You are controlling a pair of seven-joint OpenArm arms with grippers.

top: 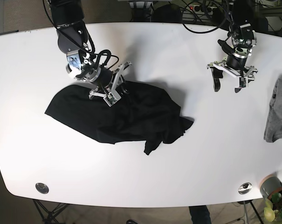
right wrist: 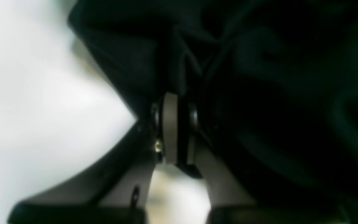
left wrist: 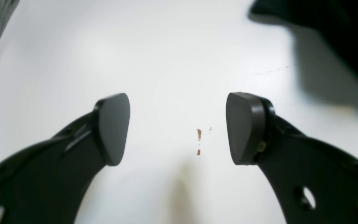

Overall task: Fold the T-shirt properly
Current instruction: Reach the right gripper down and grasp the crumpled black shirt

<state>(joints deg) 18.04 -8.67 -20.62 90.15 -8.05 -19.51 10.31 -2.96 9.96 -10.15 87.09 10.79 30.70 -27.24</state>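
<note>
- Your black T-shirt (top: 117,114) lies crumpled on the white tabletop (top: 145,51), left of the middle.
- One loose end of it points toward the near right.
- Your right gripper (right wrist: 176,127) is pinching a fold at the far edge of the shirt. Its two pads are pressed together on the dark cloth.
- Your left gripper (left wrist: 178,127) is spread wide and holds nothing. It hangs over bare tabletop on the far right, well apart from the shirt.
- Small reddish marks (left wrist: 199,141) sit on the tabletop between its pads.
- A gray cloth (top: 276,109) lies at the right edge.
- You can read no words or labels anywhere.
</note>
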